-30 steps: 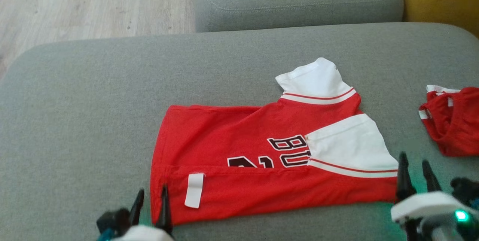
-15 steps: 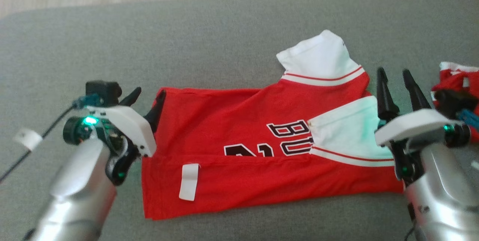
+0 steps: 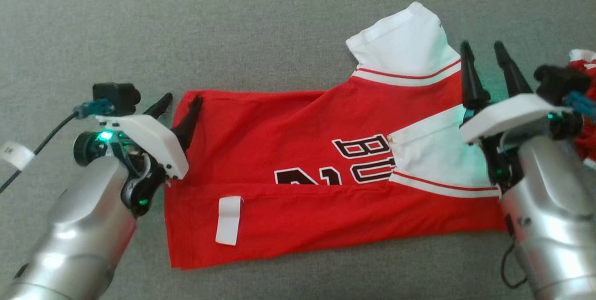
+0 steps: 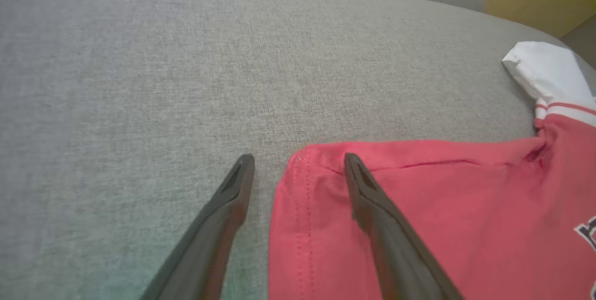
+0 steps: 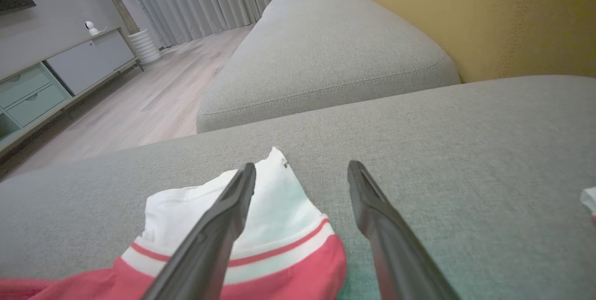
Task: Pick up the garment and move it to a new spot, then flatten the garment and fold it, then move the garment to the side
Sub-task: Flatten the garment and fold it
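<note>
Red-and-white fabric jersey (image 3: 298, 160) is lying half-folded between both tools on grey sofa cushion (image 3: 233, 34). Left tool (image 3: 181, 100) is straddling its corner hem (image 4: 302, 183), released; right tool (image 3: 482, 46), released, hovering at white sleeve (image 3: 405, 39), probably lining up the next fold.

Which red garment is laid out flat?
The jersey with black lettering, centre of the head view. The other red garment lies bunched at that view's right edge.
</note>
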Tool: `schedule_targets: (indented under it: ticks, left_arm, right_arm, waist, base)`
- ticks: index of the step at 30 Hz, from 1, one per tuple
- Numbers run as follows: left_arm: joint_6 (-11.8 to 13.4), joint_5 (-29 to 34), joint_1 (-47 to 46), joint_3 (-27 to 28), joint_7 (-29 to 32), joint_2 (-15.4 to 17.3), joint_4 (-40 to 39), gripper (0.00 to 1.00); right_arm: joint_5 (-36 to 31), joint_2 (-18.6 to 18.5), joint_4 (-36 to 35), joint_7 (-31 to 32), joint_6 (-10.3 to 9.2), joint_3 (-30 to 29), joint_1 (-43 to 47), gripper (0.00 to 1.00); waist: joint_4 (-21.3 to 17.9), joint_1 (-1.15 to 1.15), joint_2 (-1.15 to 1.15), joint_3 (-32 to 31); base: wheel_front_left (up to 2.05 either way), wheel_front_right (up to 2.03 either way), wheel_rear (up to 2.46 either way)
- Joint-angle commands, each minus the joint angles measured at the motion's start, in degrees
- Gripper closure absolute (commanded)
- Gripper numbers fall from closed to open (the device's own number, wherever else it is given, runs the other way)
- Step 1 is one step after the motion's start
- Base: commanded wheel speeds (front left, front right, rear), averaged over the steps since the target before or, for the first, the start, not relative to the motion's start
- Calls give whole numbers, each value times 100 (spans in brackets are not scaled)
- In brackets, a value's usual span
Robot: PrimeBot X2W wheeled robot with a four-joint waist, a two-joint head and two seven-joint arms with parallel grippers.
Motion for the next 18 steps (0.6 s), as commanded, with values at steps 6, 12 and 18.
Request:
schedule_targets:
  ticks: [6, 12, 18]
  left_arm:
    - [9, -273, -456, -395, -171, 101, 54, 2]
    - [9, -372, -598, -909, -318, 18, 197, 100]
    - [84, -40, -982, -844, -1389, -147, 621, 100]
  right_arm:
    - [-78, -142, 136, -10, -5, 265, -643, 0]
    - [-308, -268, 704, 374, -5, 301, -1334, 0]
    - [-510, -404, 1414, 960, -5, 384, -2013, 0]
  waist:
    - [78, -1, 0, 216]
    - [241, -1, 0, 398]
    - [639, -1, 0, 549]
  base:
    - [0, 0, 0]
    - [0, 0, 0]
    - [0, 0, 0]
